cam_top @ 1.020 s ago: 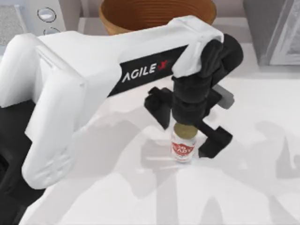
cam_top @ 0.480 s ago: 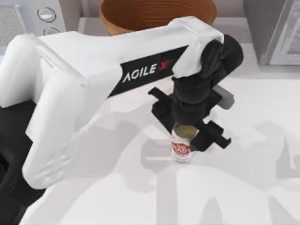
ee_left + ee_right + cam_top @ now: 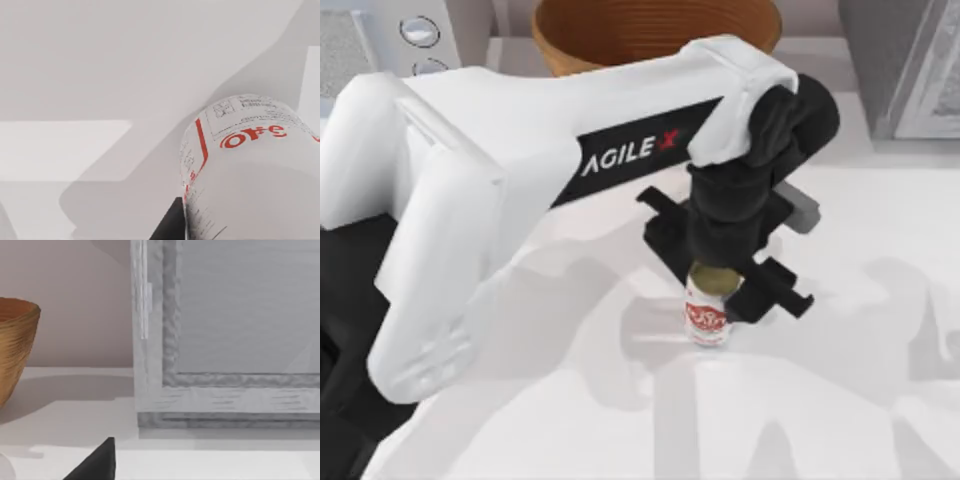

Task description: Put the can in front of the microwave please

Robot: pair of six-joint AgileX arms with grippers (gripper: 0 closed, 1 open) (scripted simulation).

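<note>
The can [image 3: 708,312], white with a red label and a dull gold top, stands upright on the white table a little right of centre. My left gripper [image 3: 717,282] comes down on it from above, with its black fingers [image 3: 772,292] pressed against the can's sides, shut on it. The left wrist view has the can [image 3: 250,170] very close, with a black finger [image 3: 170,226] beside it. The microwave [image 3: 380,35], light grey with round silver dials, sits at the far left corner. A black part of my right gripper [image 3: 97,462] sits low in the right wrist view, facing the grey box.
A brown woven basket [image 3: 655,30] stands at the back centre, right behind the left arm. A darker grey speckled box [image 3: 910,65] with a white-framed door occupies the back right. In the right wrist view the box [image 3: 225,340] and the basket [image 3: 15,345] appear.
The left gripper's fingers, spread wide around the can a second ago, have closed onto its sides. Over the last half second nothing has visibly moved.
</note>
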